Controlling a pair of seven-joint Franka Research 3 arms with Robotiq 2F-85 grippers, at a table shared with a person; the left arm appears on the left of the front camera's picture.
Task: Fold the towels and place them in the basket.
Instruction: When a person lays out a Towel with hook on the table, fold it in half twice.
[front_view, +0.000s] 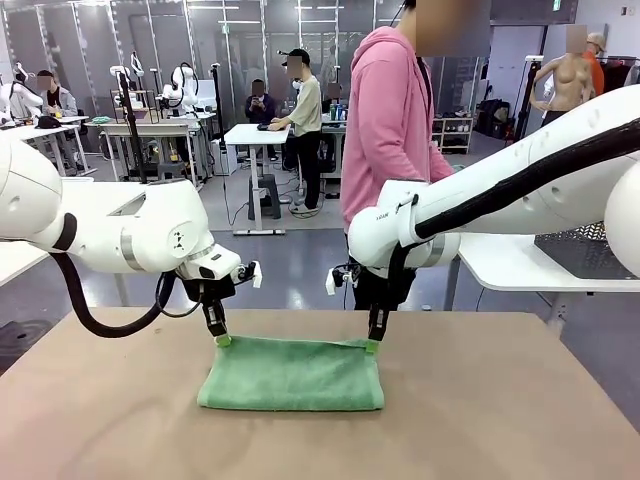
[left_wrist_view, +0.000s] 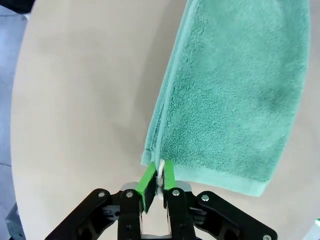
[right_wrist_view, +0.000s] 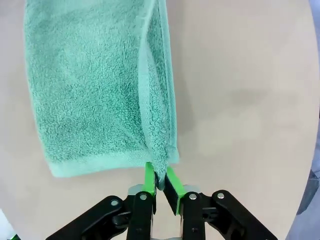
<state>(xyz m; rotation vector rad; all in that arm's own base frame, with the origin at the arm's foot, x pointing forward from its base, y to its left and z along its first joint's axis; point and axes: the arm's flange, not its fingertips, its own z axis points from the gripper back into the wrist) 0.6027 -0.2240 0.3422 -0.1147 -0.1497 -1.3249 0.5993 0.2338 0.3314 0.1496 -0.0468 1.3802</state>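
The left gripper (front_view: 222, 340) pinches the green towel (front_view: 292, 375) by its white tag (left_wrist_view: 160, 170). The right gripper (front_view: 371, 346) pinches the other corner tight.

Bright, even overhead light; the towel (front_view: 291, 374) casts a faint, soft shadow at 6 o'clock on the table (front_view: 500, 420). Wrist views bow the table edge at 9 and 3 o'clock; terry pile sharp.
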